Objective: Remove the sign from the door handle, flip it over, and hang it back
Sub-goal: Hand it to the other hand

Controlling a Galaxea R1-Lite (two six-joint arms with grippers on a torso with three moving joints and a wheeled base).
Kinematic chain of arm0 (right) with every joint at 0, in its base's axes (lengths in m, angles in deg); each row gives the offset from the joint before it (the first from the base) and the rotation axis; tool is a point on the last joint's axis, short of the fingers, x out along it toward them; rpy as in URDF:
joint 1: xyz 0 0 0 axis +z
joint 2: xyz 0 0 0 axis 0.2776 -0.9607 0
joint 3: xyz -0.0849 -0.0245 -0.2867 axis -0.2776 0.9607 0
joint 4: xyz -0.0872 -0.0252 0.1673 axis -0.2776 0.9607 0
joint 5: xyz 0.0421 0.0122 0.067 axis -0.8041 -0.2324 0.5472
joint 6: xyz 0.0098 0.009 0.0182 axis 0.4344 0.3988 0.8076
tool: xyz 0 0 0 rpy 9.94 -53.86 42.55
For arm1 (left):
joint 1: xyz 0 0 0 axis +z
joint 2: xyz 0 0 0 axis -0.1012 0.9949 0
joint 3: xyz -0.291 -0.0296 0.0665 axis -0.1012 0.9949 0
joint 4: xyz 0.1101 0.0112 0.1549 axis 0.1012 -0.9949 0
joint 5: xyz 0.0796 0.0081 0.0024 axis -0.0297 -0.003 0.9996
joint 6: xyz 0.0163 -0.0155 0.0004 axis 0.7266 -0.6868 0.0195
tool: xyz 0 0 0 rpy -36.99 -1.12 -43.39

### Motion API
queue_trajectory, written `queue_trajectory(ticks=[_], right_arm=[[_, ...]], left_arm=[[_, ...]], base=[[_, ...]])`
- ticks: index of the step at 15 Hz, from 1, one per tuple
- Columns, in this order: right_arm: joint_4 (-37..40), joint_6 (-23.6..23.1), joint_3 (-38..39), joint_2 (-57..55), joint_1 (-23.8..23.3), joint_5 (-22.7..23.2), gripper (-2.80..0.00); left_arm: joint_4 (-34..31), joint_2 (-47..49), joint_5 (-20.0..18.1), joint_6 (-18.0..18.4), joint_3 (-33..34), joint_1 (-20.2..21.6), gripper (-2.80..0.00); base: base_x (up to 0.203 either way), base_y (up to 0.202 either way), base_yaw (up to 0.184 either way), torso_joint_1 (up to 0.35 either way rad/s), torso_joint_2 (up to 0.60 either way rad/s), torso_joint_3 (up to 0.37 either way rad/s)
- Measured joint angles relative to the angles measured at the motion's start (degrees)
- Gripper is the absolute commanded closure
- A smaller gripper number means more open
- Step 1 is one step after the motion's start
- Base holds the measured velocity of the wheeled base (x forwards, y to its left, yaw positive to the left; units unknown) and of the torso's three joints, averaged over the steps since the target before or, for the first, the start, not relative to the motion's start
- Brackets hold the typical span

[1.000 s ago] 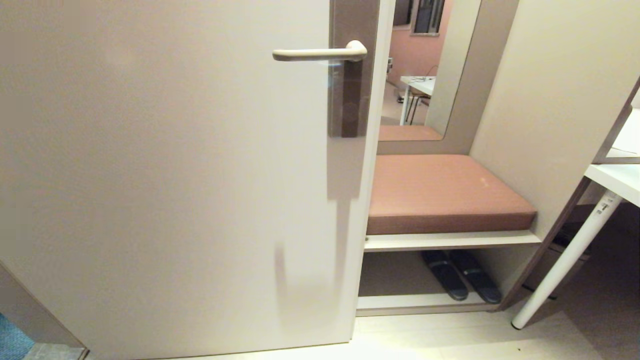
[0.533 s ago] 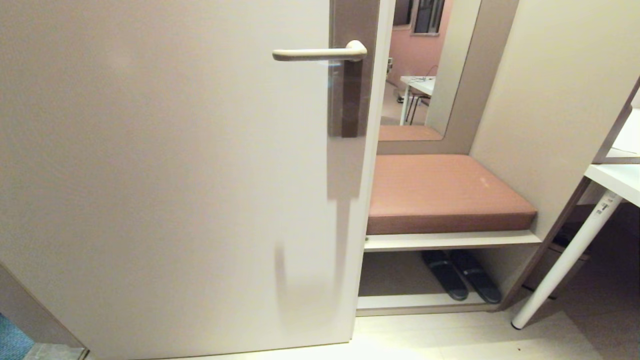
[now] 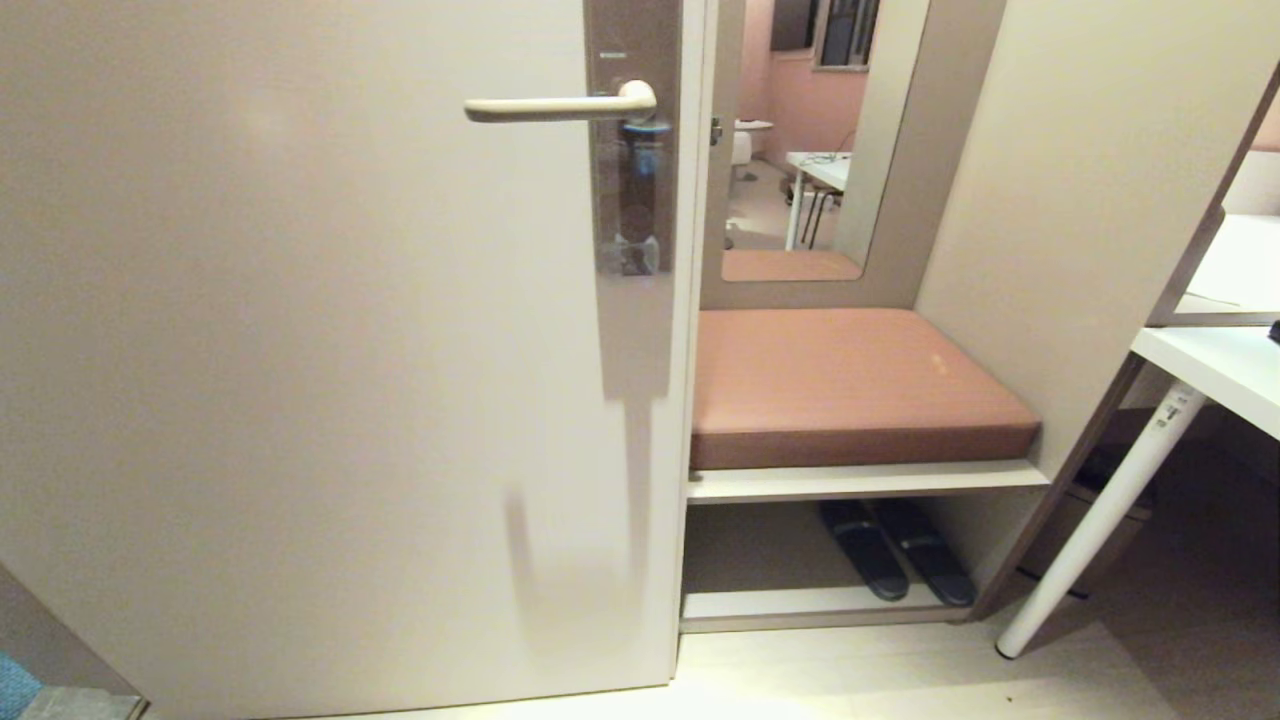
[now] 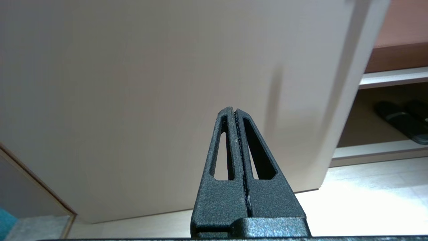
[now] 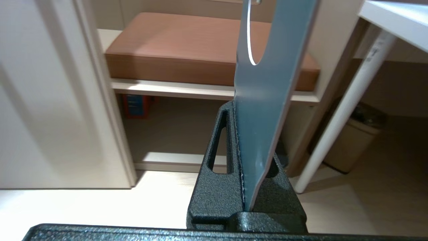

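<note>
The right claw (image 5: 241, 110) is pinched tight on the blue-grey sign (image 5: 267, 100), which sticks up out of it near the brown seat (image 5: 187, 47). The door handle (image 3: 560, 105) on the beige door (image 3: 300, 350) has nothing hanging on it. The left claw (image 4: 235, 112) is squeezed together, holding nothing.

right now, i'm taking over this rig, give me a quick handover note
Right tool: shut on the sign, blue-grey face showing in the right wrist view, hole end away from the tool.
Left tool: shut, empty, facing the lower door.
Door handle: bare, nothing hanging on it. Neither arm shows in the head view.
Done: sign is off the handle.
Left: turn it over if not yet turned, then hang it back by its hole on the handle.
</note>
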Motion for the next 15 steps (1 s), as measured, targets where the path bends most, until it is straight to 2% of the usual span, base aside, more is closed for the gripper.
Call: queue_trajectory(ticks=[5,15], right_arm=[[0.1,0.0,0.0,0.0,0.0,0.0,0.0],[0.0,0.0,0.0,0.0,0.0,0.0,0.0]], left_arm=[[0.0,0.0,0.0,0.1,0.0,0.0,0.0],[0.1,0.0,0.0,0.1,0.0,-0.1,0.0]], base=[[0.0,-0.154,0.001,0.002,0.0,0.002],[0.0,0.0,0.0,0.0,0.0,0.0]])
